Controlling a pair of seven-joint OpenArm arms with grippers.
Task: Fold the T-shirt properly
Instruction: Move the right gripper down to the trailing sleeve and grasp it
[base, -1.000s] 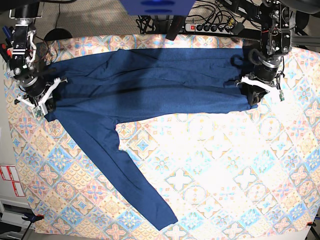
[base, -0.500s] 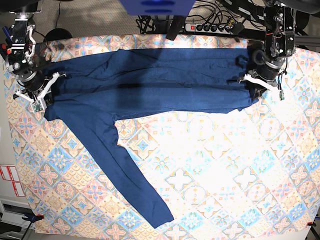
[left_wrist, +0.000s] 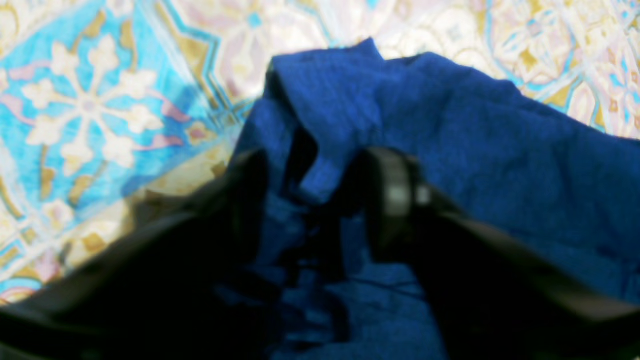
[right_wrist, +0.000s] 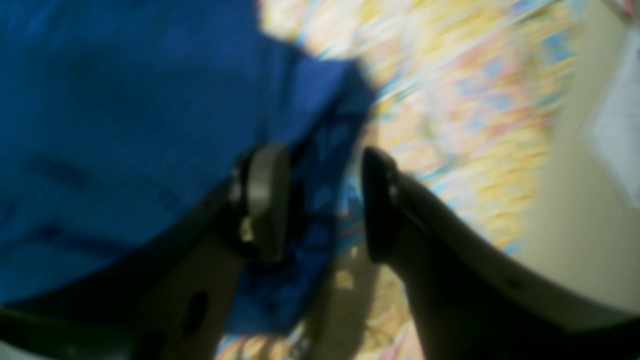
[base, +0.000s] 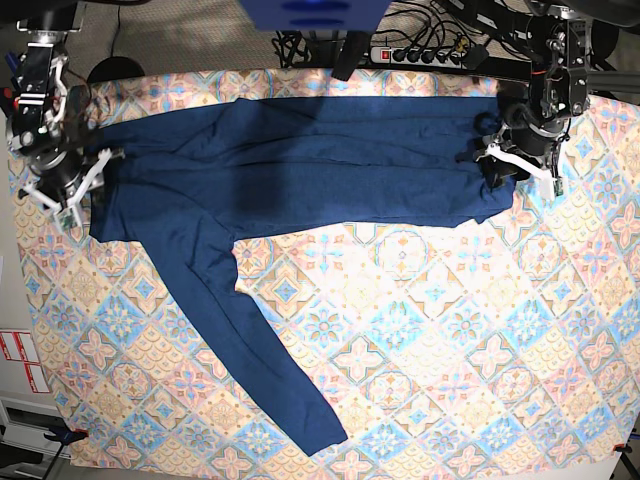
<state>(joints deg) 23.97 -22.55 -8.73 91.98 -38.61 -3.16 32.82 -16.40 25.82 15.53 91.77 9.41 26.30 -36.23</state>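
A pastel patterned tablecloth (base: 480, 340) covers the worktop; a black power strip (base: 425, 55) lies on the floor beyond its far edge, and red-and-white labels (base: 20, 360) at the base view's left edge are too small to read. The T-shirt (base: 300, 165), dark navy and without print, lies as a band along the far edge, one sleeve (base: 250, 340) slanting toward the near edge. The base view and the wrist views show the jaws. The left gripper (left_wrist: 320, 200) stands apart with a fabric fold between its fingers. The right gripper (right_wrist: 325, 200) is parted at the shirt's edge; through the blur, cloth seems to lie between the pads.
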